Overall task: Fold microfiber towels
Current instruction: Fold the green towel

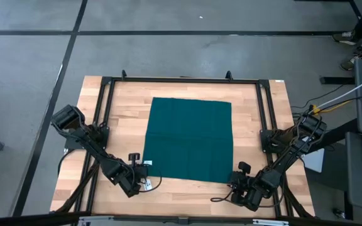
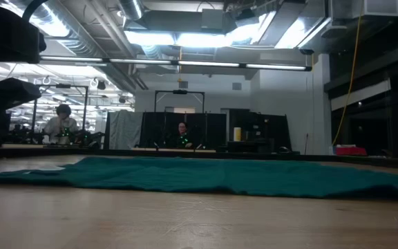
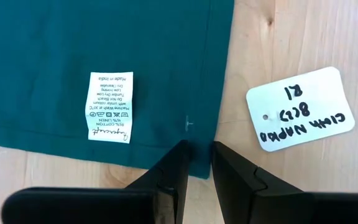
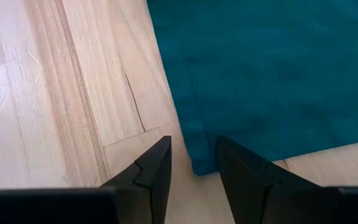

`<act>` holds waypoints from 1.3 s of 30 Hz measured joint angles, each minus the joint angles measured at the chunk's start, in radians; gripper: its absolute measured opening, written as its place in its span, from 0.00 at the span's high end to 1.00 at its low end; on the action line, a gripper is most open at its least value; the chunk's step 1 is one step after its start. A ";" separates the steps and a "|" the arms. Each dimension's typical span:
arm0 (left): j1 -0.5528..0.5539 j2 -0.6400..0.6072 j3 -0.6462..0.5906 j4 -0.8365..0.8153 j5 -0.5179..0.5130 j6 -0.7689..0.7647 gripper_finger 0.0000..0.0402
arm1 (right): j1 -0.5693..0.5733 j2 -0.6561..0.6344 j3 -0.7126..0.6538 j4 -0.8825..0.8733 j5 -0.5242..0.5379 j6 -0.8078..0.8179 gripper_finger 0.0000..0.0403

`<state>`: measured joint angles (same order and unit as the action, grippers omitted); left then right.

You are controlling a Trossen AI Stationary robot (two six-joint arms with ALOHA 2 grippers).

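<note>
Table [image 1: 124,100] carried the cloth napkin [image 1: 187,138] spread flat at its centre, unfolded. Left gripper [image 3: 197,152] sat at the napkin's near-left corner, fingers [image 3: 169,171] narrowly parted astride the hem, not yet clamped. Right gripper [image 4: 193,162] mirrored it at the near-right corner, fingers parted, the corner tip between them. Best handled by pinching both corners together, deep enough to catch the hem — then lifting evenly. White care label [image 3: 108,107] and a loose paper tag [image 3: 300,109] lay near the left corner.
</note>
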<state>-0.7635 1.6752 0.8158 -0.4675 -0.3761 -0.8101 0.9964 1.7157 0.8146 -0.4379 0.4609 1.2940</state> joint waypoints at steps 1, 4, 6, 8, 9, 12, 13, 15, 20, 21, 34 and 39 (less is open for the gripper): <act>0.000 0.000 0.000 0.000 -0.001 -0.002 0.83 | 0.000 0.000 0.000 0.000 0.000 0.000 0.68; 0.000 0.001 0.000 0.001 -0.003 -0.014 0.83 | -0.001 0.000 0.000 0.007 0.001 -0.001 0.70; 0.000 0.001 -0.001 0.002 -0.009 -0.020 0.83 | -0.001 0.000 -0.001 0.011 0.009 -0.001 0.73; 0.000 0.002 -0.001 0.005 -0.022 -0.031 0.83 | -0.001 0.000 -0.002 0.012 0.013 -0.003 0.78; 0.001 0.003 -0.002 0.005 -0.026 -0.036 0.83 | -0.003 0.000 -0.002 0.012 0.013 -0.010 0.80; 0.002 0.003 -0.002 0.005 -0.036 -0.054 0.83 | -0.008 0.001 -0.002 0.016 0.013 -0.025 0.88; 0.003 0.004 -0.002 0.004 -0.039 -0.062 0.83 | -0.009 0.001 -0.002 0.016 0.013 -0.027 0.91; 0.007 0.004 -0.002 0.004 -0.039 -0.074 0.85 | -0.009 0.001 -0.002 0.019 0.014 -0.027 0.97; 0.014 0.005 -0.003 0.000 -0.045 -0.122 0.96 | -0.009 0.001 -0.002 0.031 -0.002 -0.023 0.97; 0.014 0.005 -0.003 -0.002 -0.048 -0.136 0.98 | -0.009 0.000 -0.002 0.037 -0.007 -0.023 0.97; 0.013 -0.035 0.001 -0.003 -0.101 -0.226 0.99 | -0.004 -0.024 0.009 0.046 -0.031 -0.026 0.99; 0.012 -0.086 0.031 -0.084 -0.160 -0.254 0.99 | -0.004 -0.065 0.010 0.016 -0.024 -0.023 1.00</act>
<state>-0.7517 1.5888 0.8464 -0.5518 -0.5360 -1.0644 0.9928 1.6503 0.8242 -0.4221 0.4364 1.2715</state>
